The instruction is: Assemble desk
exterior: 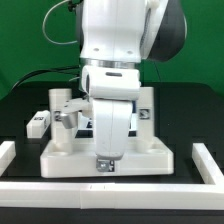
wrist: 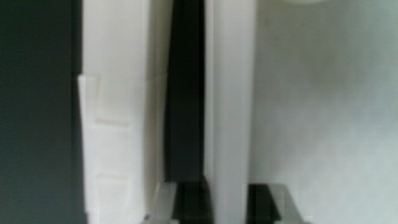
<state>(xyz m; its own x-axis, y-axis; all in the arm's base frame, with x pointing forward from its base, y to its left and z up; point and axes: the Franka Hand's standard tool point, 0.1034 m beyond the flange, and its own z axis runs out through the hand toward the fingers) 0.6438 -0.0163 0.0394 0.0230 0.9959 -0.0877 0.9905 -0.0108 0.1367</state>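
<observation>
The white desk top (exterior: 60, 155) lies in the middle of the exterior view, with a tag on its front face. Two white legs stand upright on it, one at the exterior view's left (exterior: 57, 103) and one at the right (exterior: 146, 103). A loose leg (exterior: 38, 123) lies on the table further left. The arm's hand reaches down over the desk top and a grey fingertip shows below it. In the wrist view my gripper (wrist: 230, 195) has its dark fingers (wrist: 191, 205) shut on a narrow white strip of the desk (wrist: 231, 100). The strip is the rim, not a leg.
A low white border (exterior: 100, 187) runs along the front of the black table, with side bars running back at the left (exterior: 8, 152) and right (exterior: 208, 160). A green backdrop stands behind. The bulky arm hides the middle of the desk top.
</observation>
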